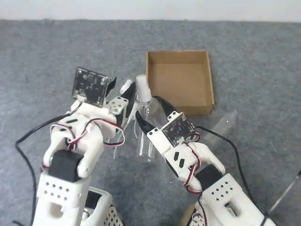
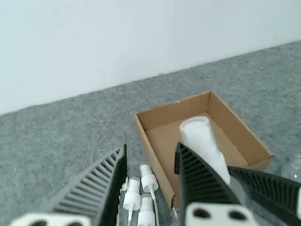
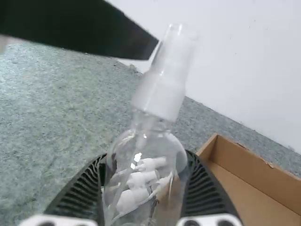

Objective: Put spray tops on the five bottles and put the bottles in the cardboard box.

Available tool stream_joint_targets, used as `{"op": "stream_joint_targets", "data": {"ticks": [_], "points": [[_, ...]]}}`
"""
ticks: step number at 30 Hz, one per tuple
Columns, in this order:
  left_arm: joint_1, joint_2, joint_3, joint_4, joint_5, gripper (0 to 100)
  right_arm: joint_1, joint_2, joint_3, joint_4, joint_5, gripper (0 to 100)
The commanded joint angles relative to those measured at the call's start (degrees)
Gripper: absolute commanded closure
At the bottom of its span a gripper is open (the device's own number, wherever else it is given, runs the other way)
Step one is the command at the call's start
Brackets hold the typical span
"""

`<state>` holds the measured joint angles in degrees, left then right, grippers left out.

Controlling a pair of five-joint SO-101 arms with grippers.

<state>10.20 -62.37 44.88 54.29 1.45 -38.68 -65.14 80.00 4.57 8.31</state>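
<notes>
— So why does the right gripper (image 1: 146, 107) pinch the bottle (image 1: 145, 141)?
— Its jaws steady it in the middle of the carpet (image 1: 42, 52), by the cardboard box (image 1: 178, 53). The left gripper (image 2: 150, 150), jaws open, may twist the spray top (image 1: 142, 87).

Grey short-pile carpet (image 1: 42, 52) as work surface, speckled and flat, edge to edge in high view. Plain white wall (image 1: 150, 8) along far side, meeting carpet in a straight line. Same carpet and wall as bg in both wrist views. Thin grey rod (image 1: 285, 195) at near right corner, slanted, lower end cut off by frame edge – can't tell what it is.
</notes>
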Motion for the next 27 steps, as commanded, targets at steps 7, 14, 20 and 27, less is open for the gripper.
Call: {"op": "stream_joint_targets", "data": {"ticks": [7, 14, 20, 27], "points": [[-7.56, -10.55, -0.31, -0.88, 2.2, 85, 0.66, -1.19, -0.62, -1.19, -0.53, 99.2], [-7.82, -13.71, 5.49, 1.76, 1.67, 85, 2.42, -1.1, -1.14, -0.66, -0.44, 99.2], [-7.56, -16.79, 12.53, 2.2, 1.67, 84, 6.55, -1.01, -6.24, 5.76, -0.7, 99.2], [-3.25, -21.63, 22.02, 0.53, 1.49, 84, 6.55, 6.73, -20.75, 12.62, -6.68, 99.2]]}}
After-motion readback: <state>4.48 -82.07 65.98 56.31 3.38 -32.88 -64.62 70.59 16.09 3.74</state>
